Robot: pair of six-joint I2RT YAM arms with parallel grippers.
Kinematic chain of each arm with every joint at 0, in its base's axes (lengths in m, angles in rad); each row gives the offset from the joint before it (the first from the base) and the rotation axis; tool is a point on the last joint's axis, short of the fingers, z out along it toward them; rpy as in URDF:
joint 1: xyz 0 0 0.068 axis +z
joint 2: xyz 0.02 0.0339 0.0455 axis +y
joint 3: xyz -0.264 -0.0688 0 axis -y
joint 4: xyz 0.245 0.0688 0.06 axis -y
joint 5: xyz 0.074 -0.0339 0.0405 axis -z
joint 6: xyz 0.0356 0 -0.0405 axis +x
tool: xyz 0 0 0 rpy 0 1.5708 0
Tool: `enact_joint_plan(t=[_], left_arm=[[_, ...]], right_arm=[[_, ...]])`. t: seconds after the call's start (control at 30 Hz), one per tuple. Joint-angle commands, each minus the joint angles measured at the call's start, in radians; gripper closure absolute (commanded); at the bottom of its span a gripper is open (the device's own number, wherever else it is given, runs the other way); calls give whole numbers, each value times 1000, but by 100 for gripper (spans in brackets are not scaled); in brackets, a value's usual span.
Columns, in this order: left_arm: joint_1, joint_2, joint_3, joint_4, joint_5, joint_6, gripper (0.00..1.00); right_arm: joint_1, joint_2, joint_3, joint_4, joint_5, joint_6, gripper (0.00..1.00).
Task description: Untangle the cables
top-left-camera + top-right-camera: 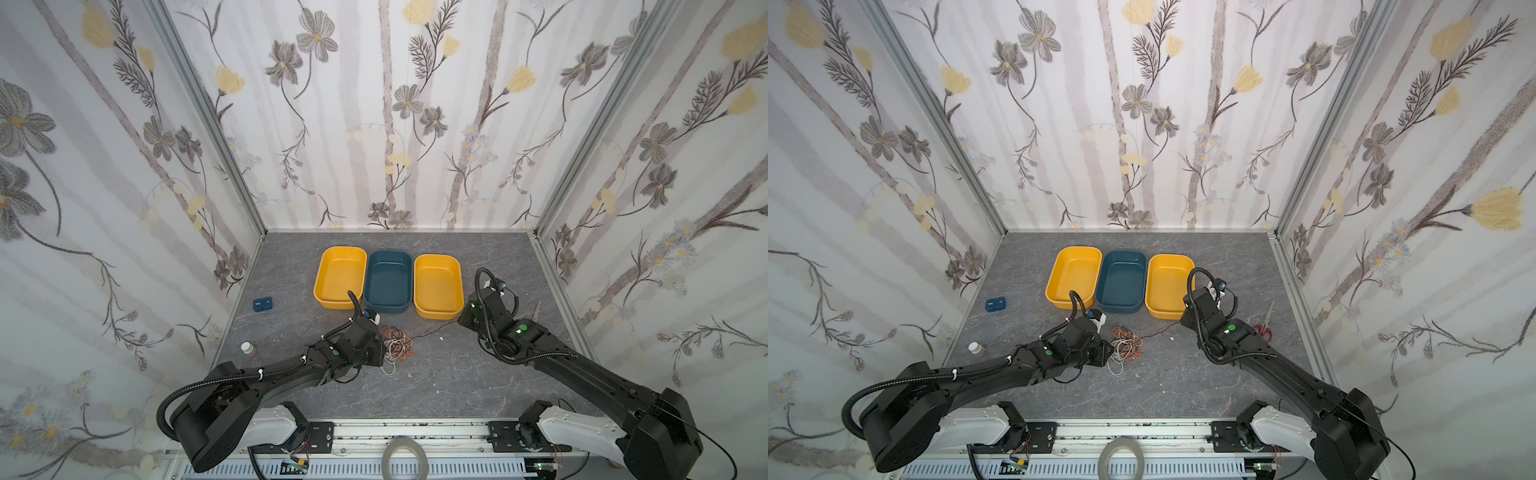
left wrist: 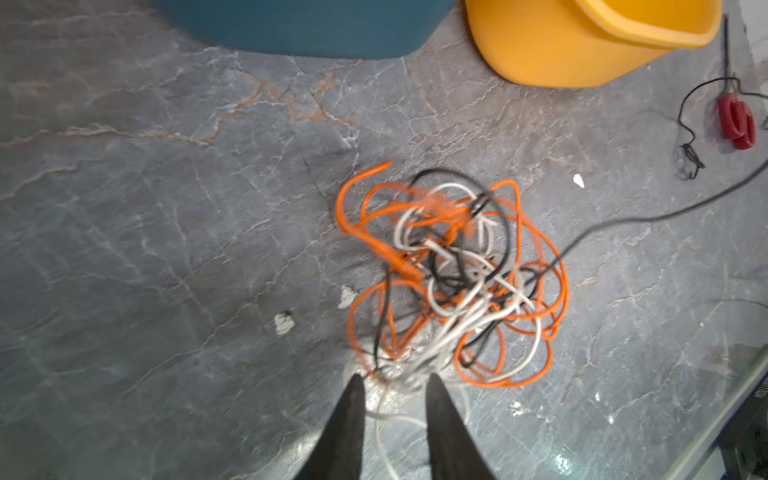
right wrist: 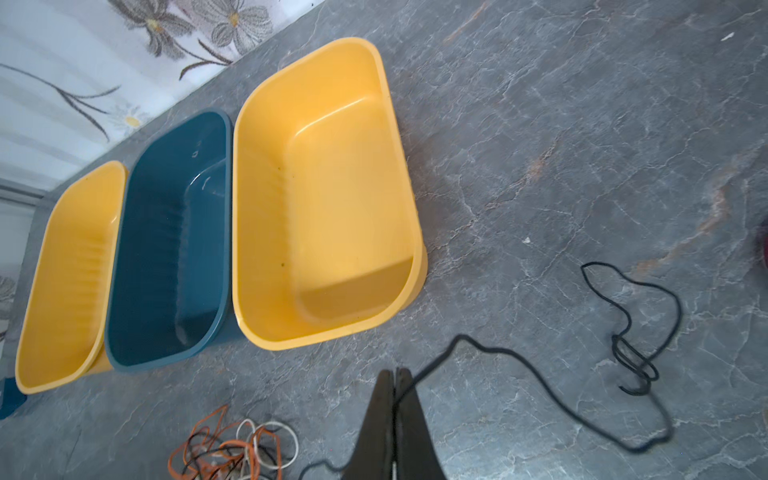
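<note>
- Cables point(image 1: 398, 343) in orange, white and black are lying as one tangle on the grey tabletop point(image 1: 436, 374), just in front of the blue tray; both top views are showing it point(image 1: 1127, 343).
- Small blue box point(image 1: 262, 304) and capped bottle point(image 1: 248, 348) are sitting far left, well apart from the tangle.
- Left claw point(image 2: 394, 380) is sitting at the tangle's left edge, its fingers parted and gripping nothing; white strands are showing in the gap.
- Left yellow tray point(image 1: 338, 276), blue tray point(image 1: 386, 282) and right yellow tray point(image 1: 438, 282) are standing side by side behind the tangle.
- Black cable point(image 3: 519, 357) is trailing rightward out of the tangle.
- Right claw point(image 3: 395, 374) is clenching that black cable, fingers pressed together; past the claw the strand is lying slack, ending in a small coil.
- Red-handled scissors point(image 1: 1263, 328) are lying far right, near the coil.
</note>
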Motion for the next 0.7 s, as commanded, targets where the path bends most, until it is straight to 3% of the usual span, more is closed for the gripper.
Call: enact_joint_plan(t=[0.0,0.4,0.53,0.67], left_arm=[[4,-23,-5,22,27,-5,56],[9,56,42,83,110,21,31],[9,135,72,125,123,34,33],[10,204,94,121,99,35,53]], right_arm=[[3,12,0,22,-59,-28,100],[6,-7,58,13,-155,-65,100],[6,-36,99,-2,-211,-83,100],[0,-85,114,-3,-237,-95,100]])
